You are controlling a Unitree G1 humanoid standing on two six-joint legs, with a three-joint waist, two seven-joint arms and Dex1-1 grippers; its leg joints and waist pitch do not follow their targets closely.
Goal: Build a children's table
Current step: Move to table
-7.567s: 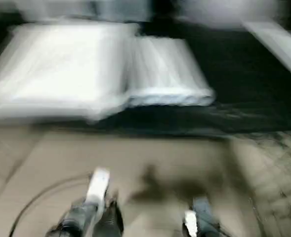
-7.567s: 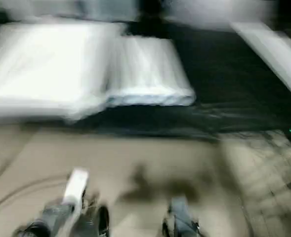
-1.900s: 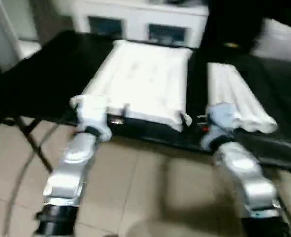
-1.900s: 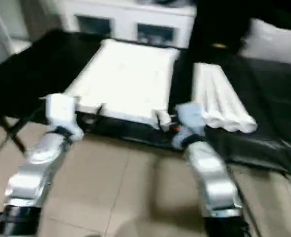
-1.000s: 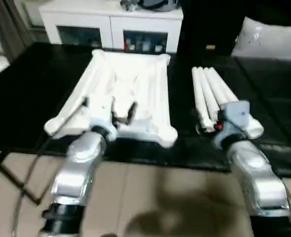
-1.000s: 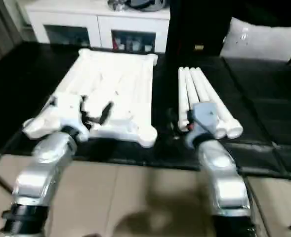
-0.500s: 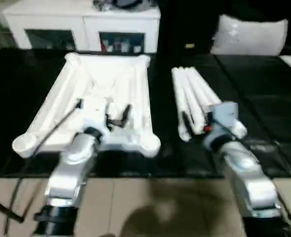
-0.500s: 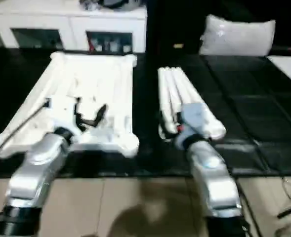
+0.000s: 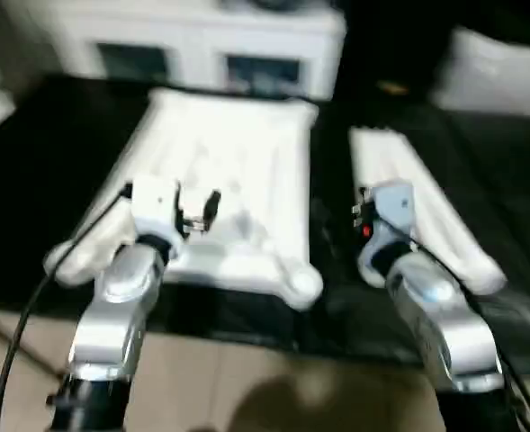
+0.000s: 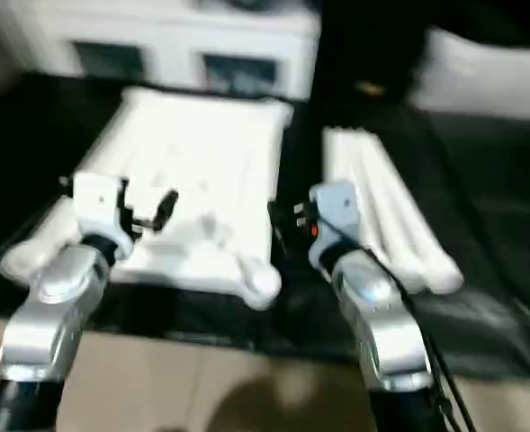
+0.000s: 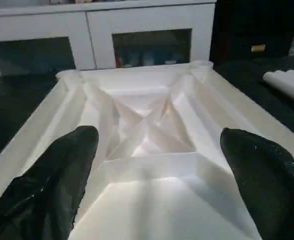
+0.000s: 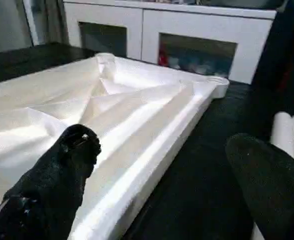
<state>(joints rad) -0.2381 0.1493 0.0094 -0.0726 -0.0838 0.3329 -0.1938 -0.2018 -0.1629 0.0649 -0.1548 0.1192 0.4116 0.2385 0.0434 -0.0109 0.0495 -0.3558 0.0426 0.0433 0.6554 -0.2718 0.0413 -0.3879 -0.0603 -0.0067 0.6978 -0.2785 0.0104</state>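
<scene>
Since half a second ago the head camera has swung, so the whole scene sits further right in frame, while both arms stay raised over the work. Left hand (image 11: 151,165) hangs spread wide over the near part of the upturned table top (image 9: 233,171), its black fingers (image 11: 52,185) apart. Right hand (image 12: 161,170) is also spread, between the top's right edge and the legs (image 9: 426,202). Centre of the frame holds the top, ribs up, on the black surface (image 9: 49,162); the legs lie bundled right of it. Behind, in the upper frame, stands a white cabinet (image 9: 211,40).
</scene>
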